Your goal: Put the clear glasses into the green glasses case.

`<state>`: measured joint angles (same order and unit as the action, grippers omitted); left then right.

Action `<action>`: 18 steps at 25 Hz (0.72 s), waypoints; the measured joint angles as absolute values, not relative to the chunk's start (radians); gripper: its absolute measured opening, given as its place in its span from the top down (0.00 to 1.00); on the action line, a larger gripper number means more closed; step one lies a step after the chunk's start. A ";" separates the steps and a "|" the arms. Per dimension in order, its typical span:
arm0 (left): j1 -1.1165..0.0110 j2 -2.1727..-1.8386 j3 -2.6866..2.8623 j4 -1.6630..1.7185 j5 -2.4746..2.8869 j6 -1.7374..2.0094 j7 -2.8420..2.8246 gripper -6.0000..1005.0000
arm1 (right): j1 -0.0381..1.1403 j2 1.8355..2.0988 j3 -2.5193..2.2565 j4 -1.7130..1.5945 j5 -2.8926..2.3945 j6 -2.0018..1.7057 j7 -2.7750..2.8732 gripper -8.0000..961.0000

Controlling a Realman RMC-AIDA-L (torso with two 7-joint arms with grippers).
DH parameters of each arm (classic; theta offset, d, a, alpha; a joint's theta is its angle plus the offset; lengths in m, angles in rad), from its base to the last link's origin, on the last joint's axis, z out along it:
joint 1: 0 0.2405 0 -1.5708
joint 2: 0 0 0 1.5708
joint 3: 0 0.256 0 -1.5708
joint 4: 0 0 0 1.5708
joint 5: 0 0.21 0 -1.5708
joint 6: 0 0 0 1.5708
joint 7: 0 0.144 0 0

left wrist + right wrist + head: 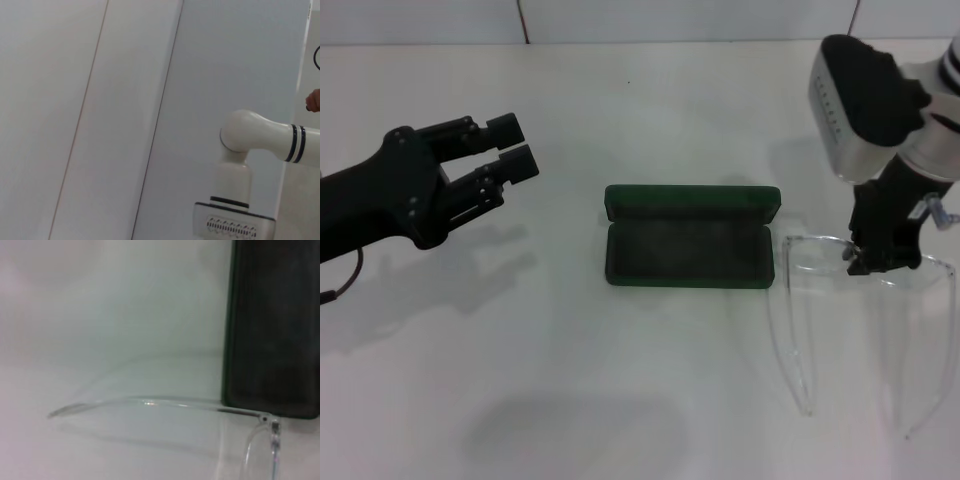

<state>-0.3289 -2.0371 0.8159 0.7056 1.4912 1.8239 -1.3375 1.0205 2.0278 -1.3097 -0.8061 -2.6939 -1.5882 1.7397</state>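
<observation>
The clear glasses (850,320) are nearest, lying on the white table (570,400) with their long thin arms spread open and pointing toward the robot. They sit just beside the right end of the green glasses case (690,250), not inside it. In the right wrist view the glasses (165,405) show up close, with the dark case (272,330) right behind them.

The right gripper (876,262) is down at the front bar of the glasses. It looks like it is pinching the frame.

The case is open, lid tipped back, and its dark inside has nothing in it.

The left gripper (505,150) hangs above the table well off to the left, fingers apart, holding nothing.

So the job has only just begun. The glasses must be lifted, probably folded, laid in the case, and let go.
</observation>
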 joint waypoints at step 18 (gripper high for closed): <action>-0.360 -2.050 0.820 0.711 1.461 1.926 -1.350 0.62 | 0.624 2.020 -1.173 -1.493 -2.209 -1.696 1.802 0.88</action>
